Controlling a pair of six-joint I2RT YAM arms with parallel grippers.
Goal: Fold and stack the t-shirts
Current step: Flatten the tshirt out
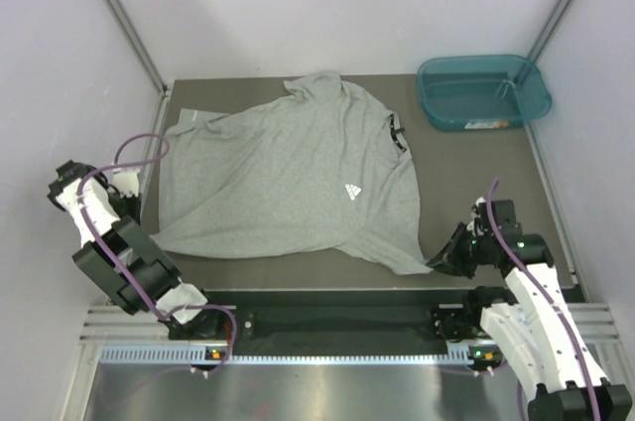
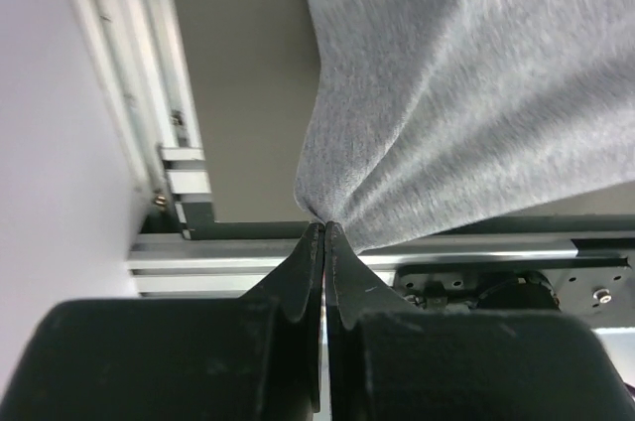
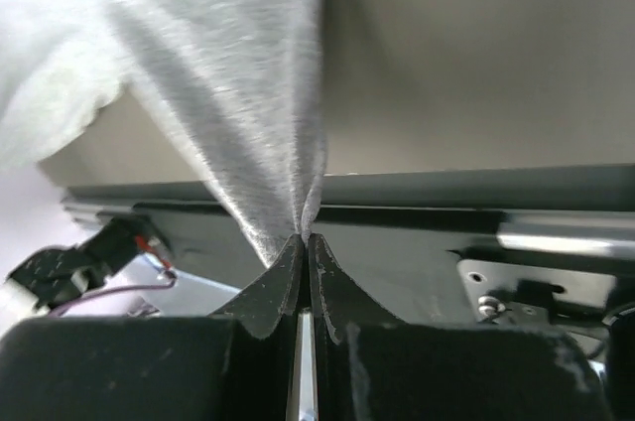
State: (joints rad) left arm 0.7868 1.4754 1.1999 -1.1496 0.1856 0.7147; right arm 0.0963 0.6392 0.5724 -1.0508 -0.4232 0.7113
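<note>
Right now my left gripper [image 2: 324, 230] is clenched on the near hem corner of the light heather-grey short-sleeved cotton t-shirt [image 1: 288, 173], the corner farthest from the teal plastic tub [image 1: 542, 95]. The shirt lies spread logo-up just left of that tub, collar toward it. My right gripper [image 3: 305, 239] is pinched shut on the near sleeve tip, well in front of the tub. I judge a lengthwise fold is due: lift both pinches evenly, keep the edge between them taut, and carry it to the far edge level with the tub, without dragging wrinkles.
</note>
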